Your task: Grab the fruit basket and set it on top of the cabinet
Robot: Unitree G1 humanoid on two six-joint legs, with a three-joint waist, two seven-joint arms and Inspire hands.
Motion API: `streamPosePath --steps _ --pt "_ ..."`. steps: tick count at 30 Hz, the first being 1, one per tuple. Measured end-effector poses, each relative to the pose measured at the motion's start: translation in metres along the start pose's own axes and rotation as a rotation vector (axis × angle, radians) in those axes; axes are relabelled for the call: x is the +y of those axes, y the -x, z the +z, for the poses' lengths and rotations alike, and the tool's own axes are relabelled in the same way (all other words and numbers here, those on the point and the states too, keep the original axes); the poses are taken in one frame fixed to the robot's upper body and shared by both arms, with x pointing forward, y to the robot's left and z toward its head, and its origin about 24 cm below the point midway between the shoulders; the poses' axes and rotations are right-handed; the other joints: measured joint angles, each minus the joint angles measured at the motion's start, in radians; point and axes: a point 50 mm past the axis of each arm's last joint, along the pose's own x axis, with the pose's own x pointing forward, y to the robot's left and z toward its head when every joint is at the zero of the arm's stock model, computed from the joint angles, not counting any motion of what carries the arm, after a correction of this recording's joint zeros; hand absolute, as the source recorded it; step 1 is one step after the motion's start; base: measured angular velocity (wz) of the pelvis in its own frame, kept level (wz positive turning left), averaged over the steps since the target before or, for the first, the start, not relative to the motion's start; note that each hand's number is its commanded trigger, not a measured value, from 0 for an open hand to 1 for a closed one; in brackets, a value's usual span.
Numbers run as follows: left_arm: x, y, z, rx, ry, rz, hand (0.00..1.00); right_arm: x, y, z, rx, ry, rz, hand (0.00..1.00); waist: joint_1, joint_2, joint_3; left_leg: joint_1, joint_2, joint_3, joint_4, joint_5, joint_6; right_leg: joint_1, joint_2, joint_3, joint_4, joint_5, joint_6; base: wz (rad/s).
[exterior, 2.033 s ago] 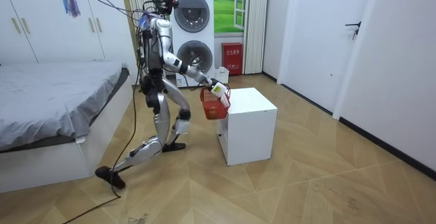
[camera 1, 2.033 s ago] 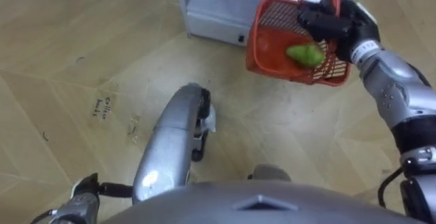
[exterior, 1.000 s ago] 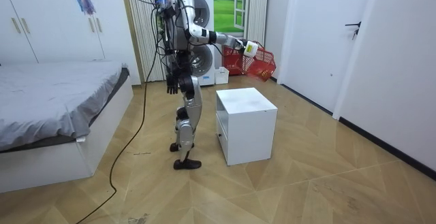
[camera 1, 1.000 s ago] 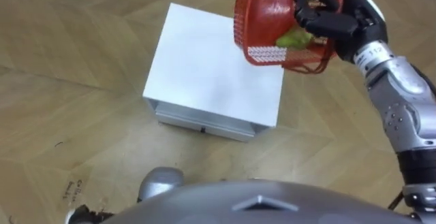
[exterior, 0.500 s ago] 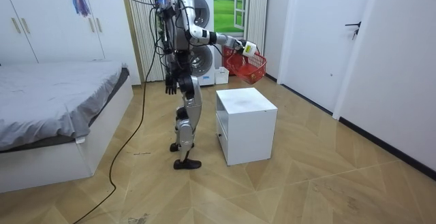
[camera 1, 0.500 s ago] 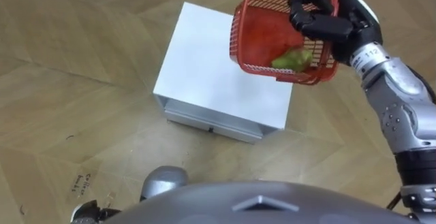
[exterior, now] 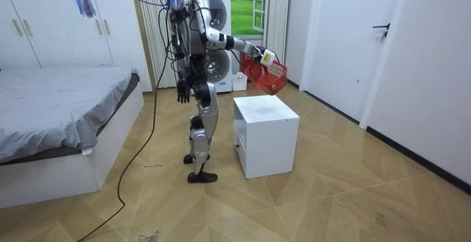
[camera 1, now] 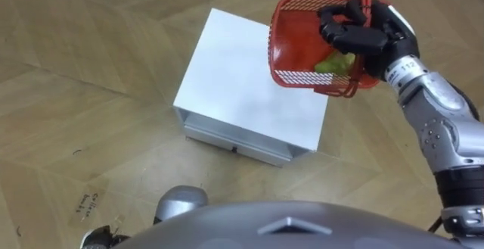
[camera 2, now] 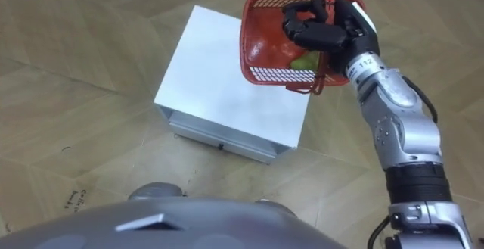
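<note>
A red wire fruit basket [camera 1: 302, 48] hangs in the air over the far right corner of a white cabinet [camera 1: 234, 75]. It is tilted, with its open top turned toward me. Inside lie a green fruit [camera 1: 337, 61] and something red [camera 1: 296, 40]. My right hand [camera 1: 368, 31] is shut on the basket's handles at its right rim; the same grip shows in the right eye view on the basket [camera 2: 274, 37] with the right hand [camera 2: 327, 23]. In the room view I stand upright beside the cabinet [exterior: 266, 135], right arm stretched out with the basket [exterior: 266, 75], and my left hand [exterior: 182, 93] hangs at my hip.
The cabinet has a flat bare top and a drawer front [camera 1: 234, 139] on the side facing me. Wooden floor [camera 1: 83, 67] lies all around it. In the room view a bed [exterior: 51, 117] stands on the room view's left, and stacked washing machines [exterior: 213, 36] behind me.
Two seconds ago I was in a low lunge with the basket beside the cabinet; I have straightened up and raised it above the top. Since half a second ago it has tipped a little more.
</note>
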Motion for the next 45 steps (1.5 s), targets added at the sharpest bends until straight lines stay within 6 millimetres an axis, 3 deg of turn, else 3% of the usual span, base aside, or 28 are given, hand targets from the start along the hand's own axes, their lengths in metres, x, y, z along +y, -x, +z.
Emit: streamPosePath --steps 7,10,18,21,26,29,35,37,45 --pt "0.003 -0.001 -0.009 0.026 0.034 0.007 0.0 -0.001 0.001 0.0 -0.001 -0.007 -0.003 1.0 0.003 0.013 -0.0012 -0.004 -0.001 0.011 0.001 -0.002 0.003 -0.017 -0.001 0.0 0.019 -0.005 0.002 -0.05" --pt "0.004 -0.001 -0.01 0.024 0.031 0.01 0.0 -0.001 0.0 0.001 -0.006 -0.013 -0.015 1.0 0.005 0.008 -0.0041 -0.017 -0.001 0.011 0.003 -0.002 0.003 -0.035 -0.004 0.003 0.032 -0.008 0.001 0.0" --pt "0.014 0.0 -0.009 0.011 -0.047 0.066 0.0 0.003 -0.015 0.022 -0.084 -0.179 -0.009 1.0 0.041 -0.003 -0.0014 -0.033 -0.001 0.018 0.015 0.0 0.006 -0.066 -0.005 0.009 0.051 -0.009 0.0 -0.02" --pt "0.018 0.0 -0.005 -0.006 -0.051 0.078 0.0 0.001 -0.022 0.027 -0.091 -0.213 -0.024 1.0 0.053 -0.013 -0.0048 -0.055 -0.001 0.019 0.025 0.0 0.006 -0.083 -0.006 0.006 0.051 -0.009 -0.001 0.02" --pt "0.018 0.0 -0.002 -0.002 -0.063 0.07 0.0 -0.001 -0.025 0.025 -0.078 -0.294 -0.065 1.0 0.072 -0.008 -0.0015 -0.065 -0.001 0.018 0.03 0.0 0.006 -0.084 -0.006 0.0 0.057 -0.007 -0.002 0.02" --pt "0.015 -0.001 0.007 -0.011 -0.091 0.062 0.0 -0.003 -0.031 0.02 -0.06 -0.411 -0.073 1.0 0.073 0.006 0.0072 -0.067 0.0 0.015 0.03 0.0 0.006 -0.085 -0.011 -0.003 0.061 -0.007 -0.002 0.01" --pt "0.012 -0.001 0.04 -0.064 -0.106 0.052 0.0 -0.007 -0.038 0.006 0.016 -0.437 -0.116 1.0 0.056 0.011 0.0074 -0.105 0.0 0.007 0.059 0.001 0.006 -0.102 -0.016 -0.03 0.069 -0.007 -0.002 0.12" --pt "0.012 0.0 0.051 -0.085 -0.103 0.052 0.0 -0.012 -0.038 -0.008 0.065 -0.469 -0.157 1.0 0.054 0.012 0.0081 -0.111 -0.001 0.01 0.063 0.0 0.006 -0.104 -0.018 -0.036 0.07 -0.007 -0.002 0.08" --pt "0.007 0.0 0.061 -0.088 -0.141 0.031 0.0 -0.013 -0.035 -0.047 0.217 -0.549 -0.214 1.0 0.054 0.035 0.0077 -0.14 0.0 0.024 0.079 0.001 0.008 -0.144 -0.019 -0.028 0.1 -0.007 -0.003 -0.04"
